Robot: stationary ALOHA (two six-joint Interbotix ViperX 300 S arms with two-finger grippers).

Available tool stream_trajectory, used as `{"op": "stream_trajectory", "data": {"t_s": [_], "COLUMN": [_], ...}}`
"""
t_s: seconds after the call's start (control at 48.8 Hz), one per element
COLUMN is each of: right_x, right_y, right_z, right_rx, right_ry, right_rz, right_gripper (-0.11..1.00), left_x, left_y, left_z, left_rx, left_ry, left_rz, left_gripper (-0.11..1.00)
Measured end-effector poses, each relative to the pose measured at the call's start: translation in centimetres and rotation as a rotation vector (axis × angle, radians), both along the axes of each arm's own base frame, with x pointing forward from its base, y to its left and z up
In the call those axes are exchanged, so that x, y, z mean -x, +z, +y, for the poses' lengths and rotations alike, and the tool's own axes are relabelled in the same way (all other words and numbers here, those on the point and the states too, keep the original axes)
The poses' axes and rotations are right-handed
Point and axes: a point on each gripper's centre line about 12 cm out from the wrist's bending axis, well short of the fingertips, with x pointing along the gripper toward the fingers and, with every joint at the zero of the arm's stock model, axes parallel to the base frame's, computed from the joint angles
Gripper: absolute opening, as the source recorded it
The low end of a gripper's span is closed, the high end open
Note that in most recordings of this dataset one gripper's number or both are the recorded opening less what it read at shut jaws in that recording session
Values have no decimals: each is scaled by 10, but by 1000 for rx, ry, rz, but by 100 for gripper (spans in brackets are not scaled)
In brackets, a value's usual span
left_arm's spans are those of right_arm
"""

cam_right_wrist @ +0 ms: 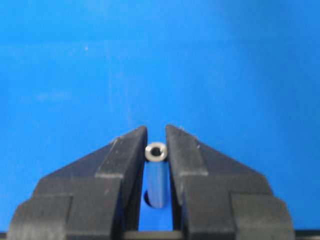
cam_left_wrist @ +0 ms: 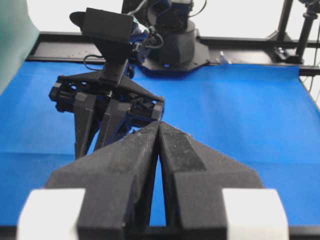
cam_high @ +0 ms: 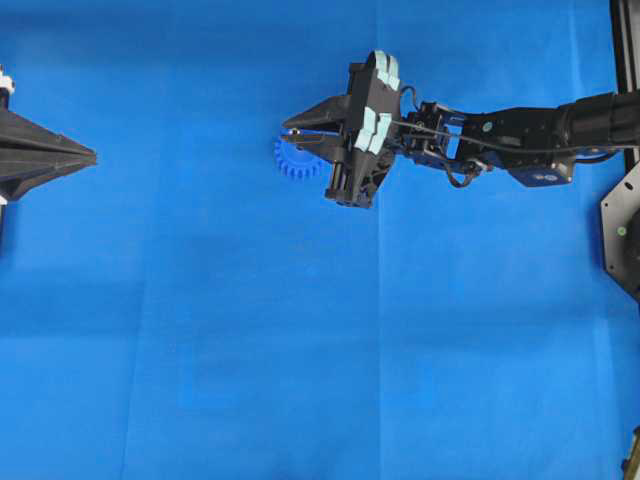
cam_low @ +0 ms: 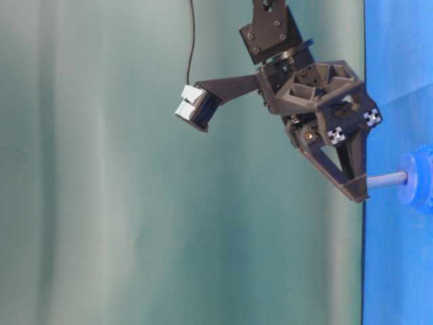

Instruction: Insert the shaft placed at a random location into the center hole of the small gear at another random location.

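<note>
Shaft [cam_low: 387,179] clamped at one end in right gripper [cam_low: 358,193] jaws, other end meeting the hub of the small gear [cam_low: 419,179] at right edge of the table-level view, so likely being seated in the center hole; hole itself hidden. Gear lies upper centre of the overhead view on the blue counter [cam_high: 200,330]. Left gripper [cam_high: 85,156] parked far left, jaws closed, empty

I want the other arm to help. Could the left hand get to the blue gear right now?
Probably not easily. The left hand sits far off at the edge, and the right hand, holding the shaft, hangs right over the blue gear.
</note>
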Motion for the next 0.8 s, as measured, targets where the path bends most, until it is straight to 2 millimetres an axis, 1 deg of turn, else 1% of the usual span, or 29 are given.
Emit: {"op": "stream_trajectory", "data": {"t_s": [0.082,0.266,0.348,0.573,0.635,0.799], "right_x": [1,4,5,4,3,0], "right_y": [8,37,42,42,39,19], "right_z": [0,-1,0,2,3,1], "right_rx": [7,28,33,34,29,19], "right_ry": [2,0,2,9,9,1], "right_rz": [-16,-83,-91,-94,-89,-63], "right_gripper": [3,3,3,3,3,3], "left_x": [0,0,0,0,0,0], "left_y": [0,0,0,0,0,0], "left_z": [0,0,0,0,0,0], "left_rx": [2,0,2,2,0,2], "left_ry": [0,0,0,0,-2,0], "left_rz": [0,2,3,3,3,1], "left_gripper": [0,0,0,0,0,0]}}
